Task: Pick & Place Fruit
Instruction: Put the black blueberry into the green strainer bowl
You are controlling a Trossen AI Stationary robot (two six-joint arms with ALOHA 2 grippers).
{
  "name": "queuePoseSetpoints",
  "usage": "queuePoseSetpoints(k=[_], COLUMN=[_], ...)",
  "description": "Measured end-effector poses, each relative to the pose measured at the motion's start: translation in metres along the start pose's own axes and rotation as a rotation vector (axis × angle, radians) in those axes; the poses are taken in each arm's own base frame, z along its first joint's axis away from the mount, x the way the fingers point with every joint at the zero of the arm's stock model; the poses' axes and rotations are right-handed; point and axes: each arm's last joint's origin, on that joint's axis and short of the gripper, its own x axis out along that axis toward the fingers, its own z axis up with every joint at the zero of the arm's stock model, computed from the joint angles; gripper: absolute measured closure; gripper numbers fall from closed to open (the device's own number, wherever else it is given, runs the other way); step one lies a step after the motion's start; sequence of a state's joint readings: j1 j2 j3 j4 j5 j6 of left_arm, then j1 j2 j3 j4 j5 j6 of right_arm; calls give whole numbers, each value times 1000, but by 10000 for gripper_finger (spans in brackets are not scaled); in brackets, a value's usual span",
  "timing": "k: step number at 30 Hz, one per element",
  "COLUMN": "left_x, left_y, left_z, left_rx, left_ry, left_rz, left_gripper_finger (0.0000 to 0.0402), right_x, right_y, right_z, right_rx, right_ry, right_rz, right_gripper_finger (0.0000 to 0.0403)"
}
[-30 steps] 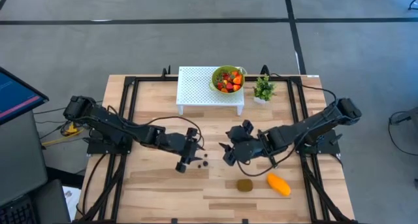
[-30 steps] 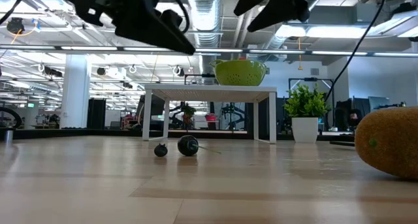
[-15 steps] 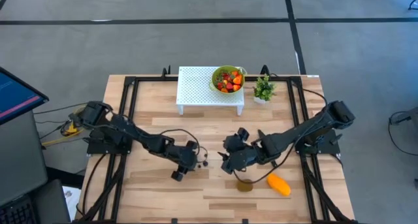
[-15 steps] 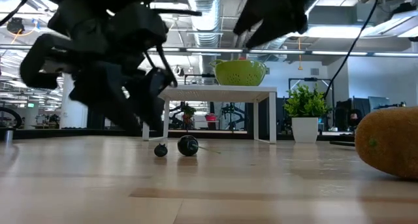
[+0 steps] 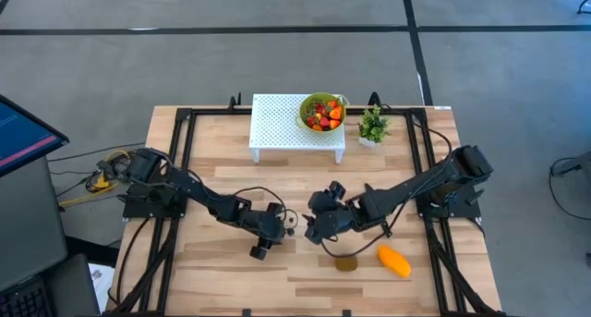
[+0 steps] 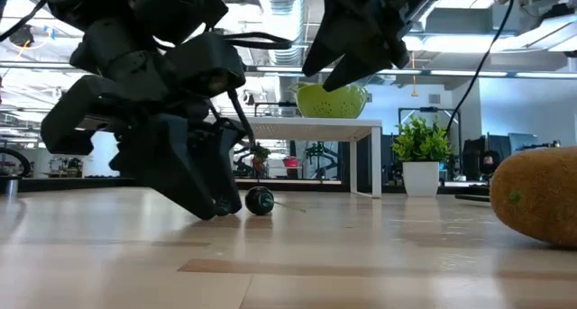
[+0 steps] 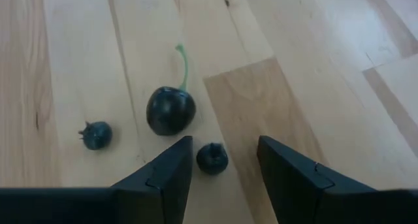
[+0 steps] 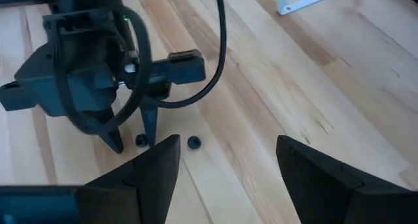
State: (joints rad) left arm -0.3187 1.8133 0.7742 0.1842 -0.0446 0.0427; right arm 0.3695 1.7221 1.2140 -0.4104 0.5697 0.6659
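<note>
Behind the bench a wide, bright industrial hall with white columns is visible in the low view. Next comes the light wooden slatted table point(image 5: 222, 280), and at its far edge stands a white perforated little stand point(image 5: 277, 123) which carries a lime-green colander bowl point(image 5: 322, 113) filled with red and orange fruit pieces. A small green potted plant point(image 5: 373, 126) is just beside the stand.

Both dark arms reach toward the middle of the table. The left gripper point(image 7: 219, 159) is lowered almost to the wood, its fingers apart, and a tiny dark round berry point(image 7: 212, 158) lies between the fingertips, not yet clamped as far as I can see. Just beyond it lie a bigger dark cherry with a green stem point(image 7: 170, 110) and another tiny dark berry point(image 7: 96, 134). The right gripper point(image 8: 225, 162) hangs above the table near the left one, with its jaws wide apart and nothing in them.

Nearer the front edge rest an orange-yellow oblong mango point(image 5: 394, 261) and a brown oval kiwi point(image 5: 346, 262), close to each other.

In my judgement the task is partly done: many pieces are already in the bowl, while the mango, the kiwi, the cherry and the two small berries are left on the table.
</note>
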Motion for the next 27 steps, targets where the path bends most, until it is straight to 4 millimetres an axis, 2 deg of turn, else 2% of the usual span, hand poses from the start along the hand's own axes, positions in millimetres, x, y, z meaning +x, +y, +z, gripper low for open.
queuePoseSetpoints(k=[5, 19, 27], left_x=[0, 1, 1], left_y=[0, 0, 0], left_z=[0, -1, -1], left_rx=[0, -19, -25], left_ry=[-4, -1, -2], left_rz=[1, -1, 1], left_gripper_finger=[244, 328, 340], right_x=[1, 1, 0], right_y=[-1, -1, 0], right_z=[1, 1, 0], right_rx=[3, 7, 15], right_ry=[-3, -3, 6], right_rz=[-4, -6, 8], right_gripper_finger=[155, 155, 155])
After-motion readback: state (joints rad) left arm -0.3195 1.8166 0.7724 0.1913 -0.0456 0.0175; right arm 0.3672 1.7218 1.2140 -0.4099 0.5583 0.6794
